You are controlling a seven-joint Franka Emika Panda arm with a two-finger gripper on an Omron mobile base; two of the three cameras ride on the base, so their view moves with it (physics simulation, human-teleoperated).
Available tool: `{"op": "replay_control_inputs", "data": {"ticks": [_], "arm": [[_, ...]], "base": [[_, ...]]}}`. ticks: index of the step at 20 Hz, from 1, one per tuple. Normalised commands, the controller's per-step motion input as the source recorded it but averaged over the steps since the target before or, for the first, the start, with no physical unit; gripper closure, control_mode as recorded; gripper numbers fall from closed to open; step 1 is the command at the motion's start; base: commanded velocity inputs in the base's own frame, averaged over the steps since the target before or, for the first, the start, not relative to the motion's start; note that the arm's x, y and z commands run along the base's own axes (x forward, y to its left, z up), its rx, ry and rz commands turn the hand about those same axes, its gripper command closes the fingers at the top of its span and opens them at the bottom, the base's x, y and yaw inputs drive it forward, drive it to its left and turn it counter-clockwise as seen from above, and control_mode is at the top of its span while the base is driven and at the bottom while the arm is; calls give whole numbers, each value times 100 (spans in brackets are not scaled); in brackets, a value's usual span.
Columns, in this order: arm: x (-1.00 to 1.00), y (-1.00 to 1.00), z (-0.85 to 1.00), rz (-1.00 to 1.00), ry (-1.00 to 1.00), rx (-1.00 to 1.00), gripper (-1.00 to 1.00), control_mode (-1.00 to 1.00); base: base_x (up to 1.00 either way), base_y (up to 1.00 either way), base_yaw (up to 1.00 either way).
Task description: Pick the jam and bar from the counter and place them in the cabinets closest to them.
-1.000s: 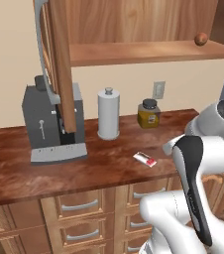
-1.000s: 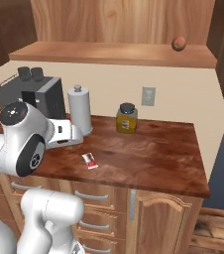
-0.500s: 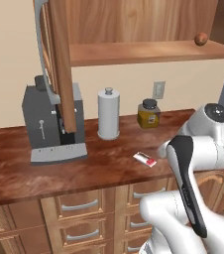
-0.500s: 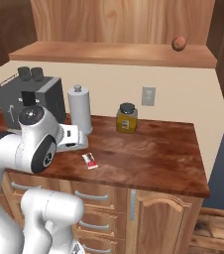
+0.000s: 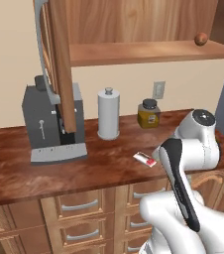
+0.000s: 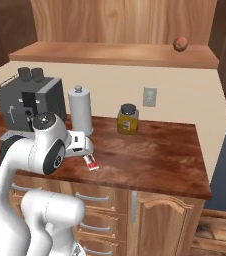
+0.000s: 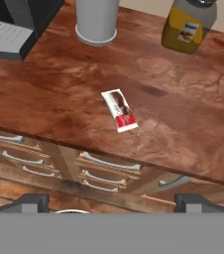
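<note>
Now, on the counter (image 7: 193,99), the grey coffee machine (image 5: 52,124) is standing farthest left, at about 10 o'clock from the bar (image 7: 119,110). Next, the white paper-towel roll (image 5: 108,114) is standing upright at roughly 11 o'clock from the bar, well apart from it. The bar itself is lying flat and alone near the counter's front edge, above the drawers (image 7: 104,166), slanting from 11 o'clock to 5 o'clock in the hand view. The gripper (image 7: 111,203) is hanging above it, holding nothing, its 2 fingertips (image 7: 32,202) spread wide. An amber jar (image 7: 188,25) is sitting at 1 o'clock from the bar. Up on the cabinet shelf (image 5: 148,49), a small brown ball (image 5: 200,38) is resting far right.
</note>
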Motion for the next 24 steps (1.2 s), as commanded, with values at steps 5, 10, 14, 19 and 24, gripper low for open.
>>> {"op": "replay_control_inputs", "data": {"ticks": [5,10,14,19,24], "arm": [[25,4,-50,0,0,0,-100,-100],[37,14,-44,1,0,0,-100,-100],[42,10,-39,2,0,0,-100,-100],[46,0,-33,3,0,0,-100,-100],[43,0,-26,4,0,0,-100,-100]], "base": [[0,0,0],[0,0,0],[0,0,0],[0,0,0],[0,0,0]]}}
